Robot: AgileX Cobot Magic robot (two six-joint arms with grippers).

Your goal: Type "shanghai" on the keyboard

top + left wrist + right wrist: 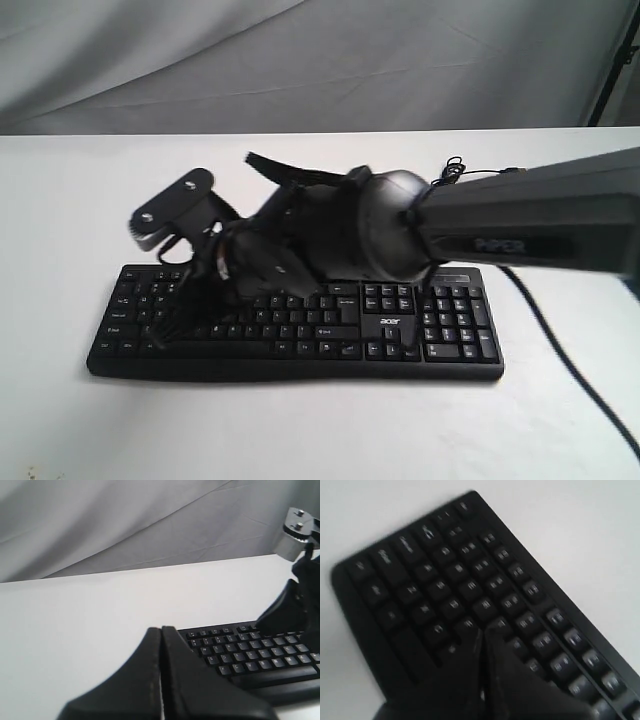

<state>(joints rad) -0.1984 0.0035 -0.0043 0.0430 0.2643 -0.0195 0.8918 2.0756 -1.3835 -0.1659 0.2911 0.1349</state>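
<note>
1. Your right gripper (482, 632) had its fingers pinched together with nothing between them, so it worked as one poking tip. It sat over the left-hand letter block of the keyboard (300, 348), a few centimetres above the keys and moving fast.
2. Your left gripper (161, 630) was pinched closed and empty too, hanging over the white table (75, 630) off the keyboard's 9 o'clock end.
3. You were on no key, but sweeping above the left-side letters.
4. Next you'd need to shift to the next letter, then drop straight down so only one key got hit.
5. The keyboard lay flat on the table, around 6 o'clock from centre in the exterior view.
6. Readable: the "acer" logo (389, 322) toward the keyboard's 3 o'clock end, and "PIPER" on the right arm (540, 200). Key legends weren't legible.
</note>
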